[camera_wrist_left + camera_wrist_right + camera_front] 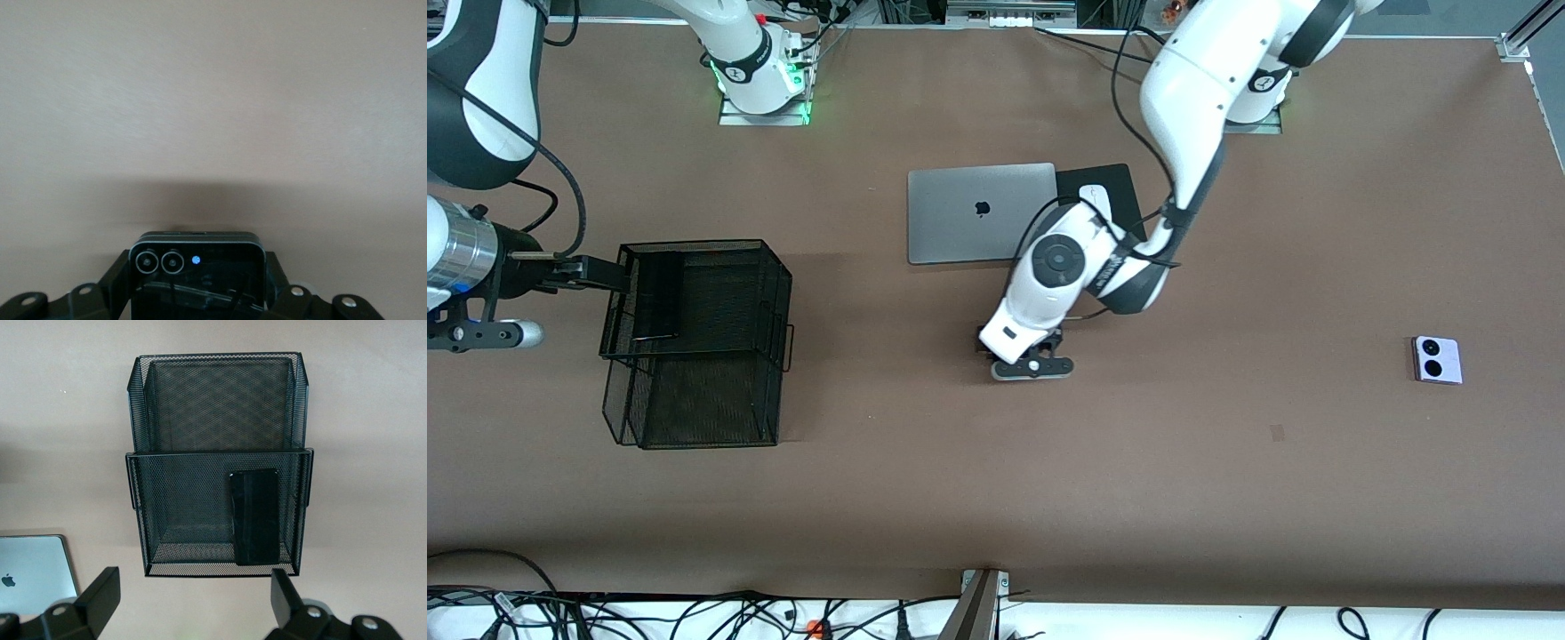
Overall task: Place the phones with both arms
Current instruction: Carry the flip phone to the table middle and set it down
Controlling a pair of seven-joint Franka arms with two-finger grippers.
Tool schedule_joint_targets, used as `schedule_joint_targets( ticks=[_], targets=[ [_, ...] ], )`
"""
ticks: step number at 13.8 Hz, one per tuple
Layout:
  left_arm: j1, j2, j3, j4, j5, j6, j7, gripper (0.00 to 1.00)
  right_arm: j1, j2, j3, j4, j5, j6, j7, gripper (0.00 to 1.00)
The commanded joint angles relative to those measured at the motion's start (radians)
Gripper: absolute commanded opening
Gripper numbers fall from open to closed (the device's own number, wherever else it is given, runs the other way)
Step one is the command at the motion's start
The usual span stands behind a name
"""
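A small squarish black flip phone (200, 263) with two ringed lenses sits between the fingers of my left gripper (198, 290), which is shut on it. That gripper (1021, 354) hangs low over the middle of the table, and the hand hides the phone in the front view. A long black slab phone (255, 517) leans inside one compartment of the black mesh basket (137, 487). My right gripper (192, 593) stands open and holds nothing, beside the basket (774, 293) at the right arm's end of the table. The lilac-white flip phone (1438, 360) lies alone toward the left arm's end.
A closed grey laptop (969, 213) lies farther from the front camera than the left gripper. Beside it, a white mouse (1092, 196) rests on a black pad (1116, 182). Cables run along the table's near edge.
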Motion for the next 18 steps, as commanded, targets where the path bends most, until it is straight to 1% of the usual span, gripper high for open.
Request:
schedule_joint_targets(
  ticks=[1,4,6,7,8,9,10,11,13,15,17,18],
  targets=[
    [-0.047,0.082,0.050,0.129,-0.011,-0.012,-0.082,0.00,-0.007,0.006,-0.003,0.024,0.012,-0.022,-0.004,1.00],
    [-0.077,0.125,0.087,0.176,-0.011,-0.007,-0.112,0.00,-0.009,0.006,-0.003,0.024,0.012,-0.022,-0.005,1.00],
    [-0.097,0.160,0.123,0.208,-0.011,0.025,-0.161,0.00,-0.009,0.006,-0.003,0.024,0.012,-0.022,-0.004,1.00],
    [-0.098,0.171,0.130,0.215,-0.011,0.039,-0.169,0.03,-0.009,0.006,-0.003,0.024,0.012,-0.022,-0.004,1.00],
    [-0.101,0.169,0.130,0.214,-0.011,0.039,-0.182,0.20,-0.009,0.006,-0.003,0.024,0.012,-0.022,-0.005,1.00],
    [-0.103,0.168,0.131,0.214,-0.010,0.037,-0.206,0.92,-0.009,0.006,-0.003,0.024,0.012,-0.022,-0.005,1.00],
    [-0.104,0.162,0.134,0.214,-0.008,0.027,-0.230,1.00,-0.007,0.006,-0.003,0.024,0.012,-0.022,-0.001,1.00],
    [-0.113,0.147,0.137,0.214,-0.008,0.002,-0.253,1.00,-0.005,0.006,-0.003,0.024,0.011,-0.022,-0.001,1.00],
    [-0.110,0.110,0.148,0.219,-0.013,-0.146,-0.263,1.00,-0.005,0.006,-0.003,0.024,0.011,-0.022,-0.002,1.00],
    [-0.100,0.058,0.150,0.217,-0.008,-0.264,-0.245,1.00,-0.001,0.006,-0.001,0.024,0.005,-0.022,-0.001,1.00],
    [-0.068,0.016,0.150,0.200,-0.005,-0.352,-0.133,1.00,0.004,0.008,0.006,0.024,0.006,-0.020,0.002,1.00],
    [-0.051,-0.007,0.150,0.176,-0.005,-0.408,-0.070,1.00,0.027,0.012,0.006,0.022,0.006,-0.019,0.002,1.00]
  ],
)
